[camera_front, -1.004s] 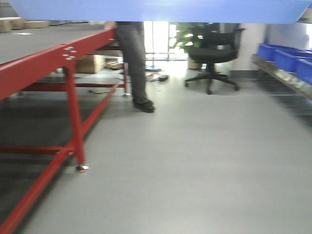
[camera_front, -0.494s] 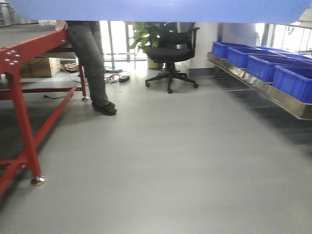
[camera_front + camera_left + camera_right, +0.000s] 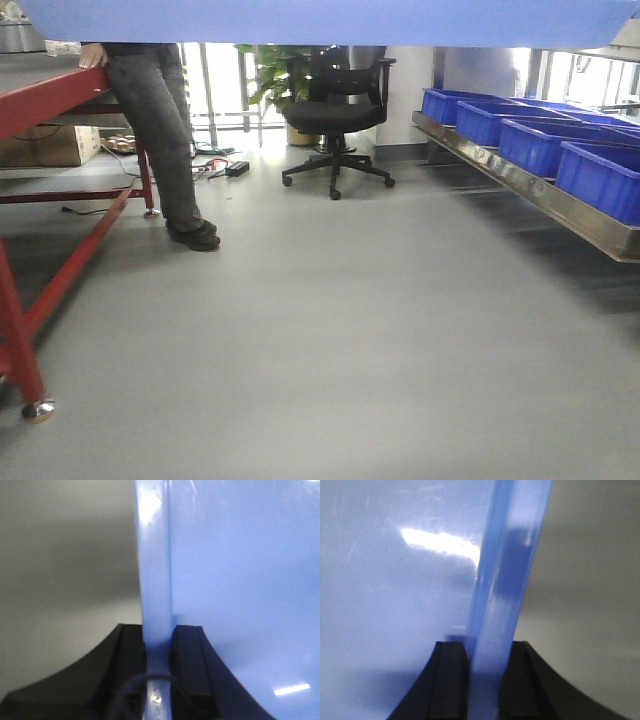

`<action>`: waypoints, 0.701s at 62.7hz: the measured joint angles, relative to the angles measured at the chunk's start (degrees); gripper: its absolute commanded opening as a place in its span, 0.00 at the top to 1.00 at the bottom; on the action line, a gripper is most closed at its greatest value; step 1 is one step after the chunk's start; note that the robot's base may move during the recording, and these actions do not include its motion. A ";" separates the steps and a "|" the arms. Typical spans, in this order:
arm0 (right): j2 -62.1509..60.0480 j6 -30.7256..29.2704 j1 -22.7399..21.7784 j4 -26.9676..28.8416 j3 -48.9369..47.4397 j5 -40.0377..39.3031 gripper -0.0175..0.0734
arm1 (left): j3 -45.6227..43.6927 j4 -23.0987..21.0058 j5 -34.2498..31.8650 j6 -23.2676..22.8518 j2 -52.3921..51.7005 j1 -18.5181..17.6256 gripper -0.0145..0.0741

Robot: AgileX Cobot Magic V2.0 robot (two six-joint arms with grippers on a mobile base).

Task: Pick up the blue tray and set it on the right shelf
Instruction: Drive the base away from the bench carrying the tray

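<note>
Leftward slides the red-framed table [image 3: 40, 100]; the polished steel right shelf [image 3: 530, 188] with deep blue bins [image 3: 600, 180] now shows more. Glossy blue tray [image 3: 320, 22] hangs across the front view's top; only wrist views show left gripper [image 3: 157, 636] and right gripper [image 3: 485, 649] clamping its rims.

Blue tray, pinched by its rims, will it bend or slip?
Probably fairly stiff: the blue tray spans the front view without visible sag. Its glossy plastic could slip, though left gripper and right gripper both clamp it.
</note>
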 measured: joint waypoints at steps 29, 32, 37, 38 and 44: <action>0.00 0.00 0.00 0.00 0.00 0.00 0.75 | 0.00 0.00 0.00 0.00 0.00 0.00 0.89; 0.00 0.00 0.00 0.00 0.00 0.00 0.75 | 0.00 0.00 0.00 0.00 0.00 0.00 0.89; 0.00 0.00 0.00 0.00 0.00 -0.08 0.75 | 0.00 0.00 0.00 0.00 0.00 0.00 0.89; 0.00 0.00 0.00 0.00 0.00 -0.08 0.75 | 0.00 0.00 0.00 0.00 0.00 0.00 0.89; 0.00 0.00 0.00 0.00 0.00 -0.08 0.75 | 0.00 0.00 0.00 0.00 0.00 0.00 0.89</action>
